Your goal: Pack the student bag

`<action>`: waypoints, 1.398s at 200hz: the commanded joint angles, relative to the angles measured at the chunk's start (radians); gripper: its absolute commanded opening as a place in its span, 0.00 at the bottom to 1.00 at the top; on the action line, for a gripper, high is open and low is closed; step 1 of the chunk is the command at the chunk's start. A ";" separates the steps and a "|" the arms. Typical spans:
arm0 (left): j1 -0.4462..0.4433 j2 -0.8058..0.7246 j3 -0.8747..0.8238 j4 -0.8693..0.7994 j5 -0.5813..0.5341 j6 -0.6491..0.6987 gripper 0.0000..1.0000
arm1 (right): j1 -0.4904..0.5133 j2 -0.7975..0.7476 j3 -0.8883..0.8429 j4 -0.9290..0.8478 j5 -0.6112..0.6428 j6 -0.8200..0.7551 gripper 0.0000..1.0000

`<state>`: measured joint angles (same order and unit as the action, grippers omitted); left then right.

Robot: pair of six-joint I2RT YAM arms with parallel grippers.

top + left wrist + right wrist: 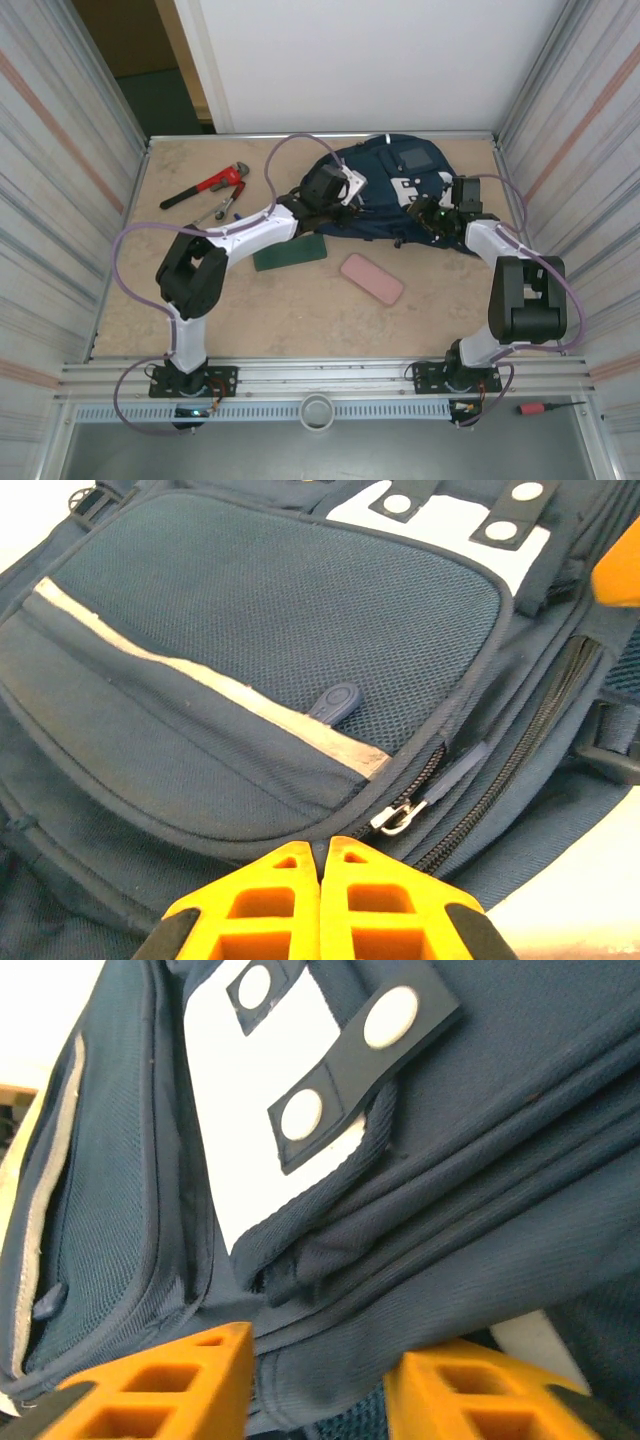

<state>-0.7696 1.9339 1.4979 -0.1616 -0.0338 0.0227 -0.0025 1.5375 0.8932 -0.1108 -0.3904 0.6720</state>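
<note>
The student bag (400, 185), a navy backpack with white patches, lies at the back of the table. My left gripper (350, 200) is moving above its left side. In the left wrist view this gripper (322, 845) is shut, its tips over the front pocket's seam beside a metal zipper pull (400, 816); no fabric looks pinched. My right gripper (432, 215) is at the bag's right front edge. Seen from the right wrist, it (320, 1345) stands open with a fold of the student bag (420, 1210) lying between its fingers.
A green book (290, 252) and a pink case (372, 278) lie in front of the bag. A red wrench (205, 185) and a small tool (222, 207) lie at the back left. Metal walls close in both sides.
</note>
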 commanded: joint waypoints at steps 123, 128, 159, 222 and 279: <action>-0.024 -0.060 0.038 -0.007 -0.100 0.080 0.00 | 0.016 -0.157 -0.127 0.063 0.180 0.042 0.00; -0.013 -0.064 0.030 -0.002 -0.102 0.079 0.00 | 0.005 -0.166 -0.131 0.058 0.177 0.034 0.00; 0.066 -0.072 -0.005 0.014 -0.100 0.066 0.00 | -0.060 -0.193 -0.137 0.044 0.104 -0.013 0.00; 0.080 -0.105 -0.025 0.034 -0.028 0.025 0.00 | 0.007 -0.128 -0.005 -0.063 0.029 -0.108 0.10; 0.014 -0.122 0.013 0.016 -0.003 0.029 0.00 | 0.206 -0.116 0.068 -0.133 0.185 -0.261 0.58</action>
<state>-0.7280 1.8858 1.4769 -0.1680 -0.0704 0.0631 0.1684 1.4059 0.9073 -0.1932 -0.2604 0.4858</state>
